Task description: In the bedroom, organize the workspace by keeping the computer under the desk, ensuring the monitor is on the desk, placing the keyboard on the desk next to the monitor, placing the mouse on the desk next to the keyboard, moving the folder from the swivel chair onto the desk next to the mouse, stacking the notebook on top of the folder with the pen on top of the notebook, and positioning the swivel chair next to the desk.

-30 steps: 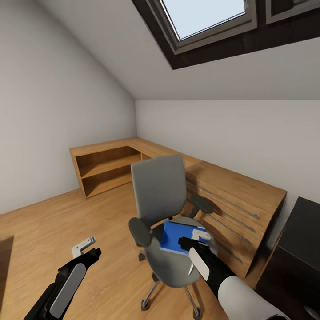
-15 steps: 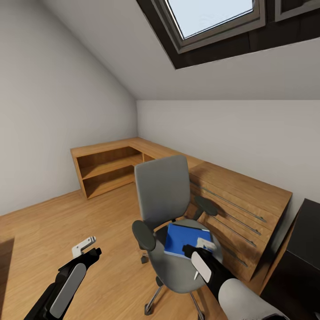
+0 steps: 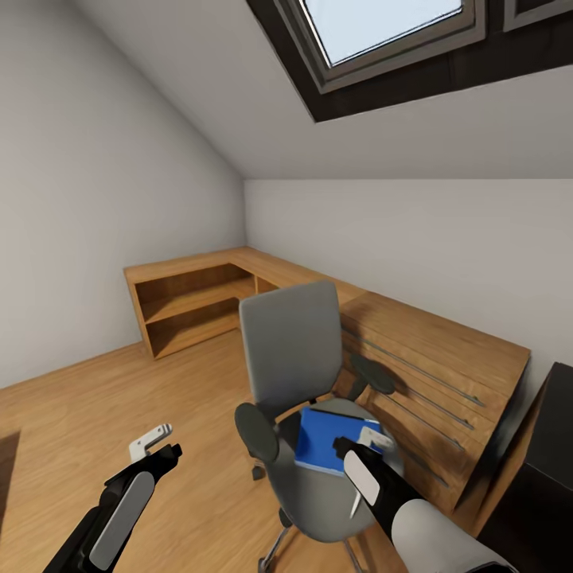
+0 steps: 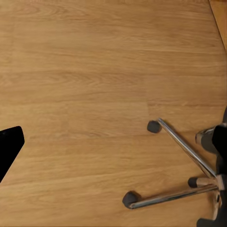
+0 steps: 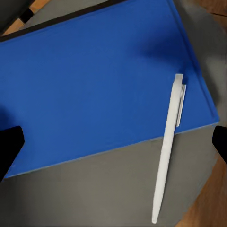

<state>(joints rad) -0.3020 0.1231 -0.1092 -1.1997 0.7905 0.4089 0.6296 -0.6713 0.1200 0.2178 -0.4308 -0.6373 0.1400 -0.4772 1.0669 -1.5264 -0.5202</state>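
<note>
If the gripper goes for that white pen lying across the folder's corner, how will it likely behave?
The pen is thin and round, so a nudge probably rolls it. It bridges the folder edge and the chair seat, so it may tilt or slide off. Likely light and stiff.

An attic home room: sloped ceiling with skylight point(image 3: 382, 32), wood floor point(image 3: 72, 414), low shelves point(image 3: 191, 306), drawer chest point(image 3: 430, 374), swivel chair point(image 3: 290, 350).

L end effector point(image 3: 151, 440) open, low; R end effector point(image 3: 368, 436) open, extended fwd.
</note>
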